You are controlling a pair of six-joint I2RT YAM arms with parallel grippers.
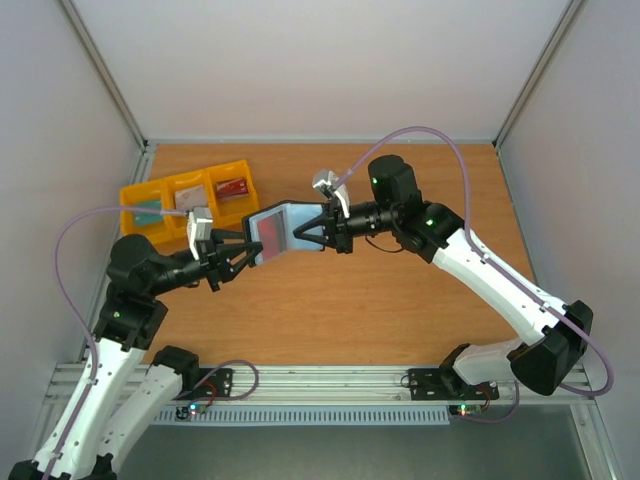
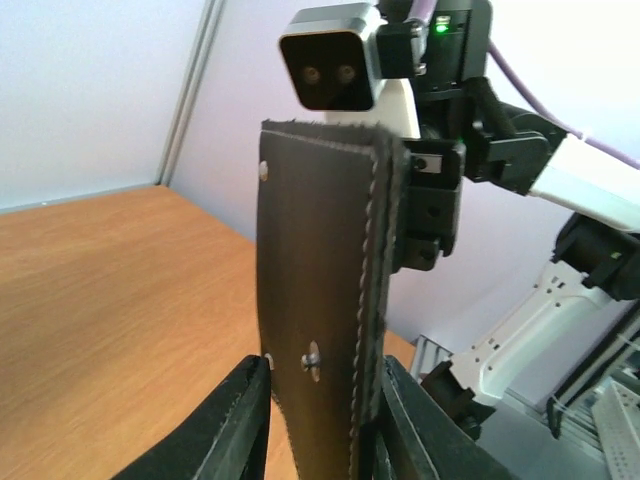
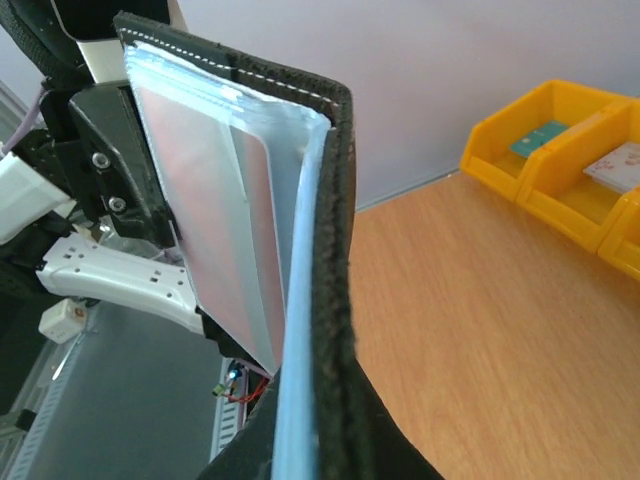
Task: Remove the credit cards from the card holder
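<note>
The card holder [image 1: 285, 228] hangs open in the air over the table, stretched between both grippers. My right gripper [image 1: 312, 232] is shut on its right flap; the right wrist view has that flap's black edge [image 3: 335, 250] and grey-blue lining running down between the fingers. My left gripper [image 1: 243, 255] straddles the left flap. In the left wrist view the flap stands between the two fingers, one on each side. A dark red credit card [image 1: 270, 236] shows in the left inner pocket. The right wrist view has a pinkish card [image 3: 220, 200] behind clear plastic.
Joined yellow bins [image 1: 185, 200] stand at the back left of the wooden table, holding a red card [image 1: 232, 187] and a teal card [image 1: 150, 212]. They also show in the right wrist view as yellow bins [image 3: 560, 150]. White walls close in the table's left, back and right sides.
</note>
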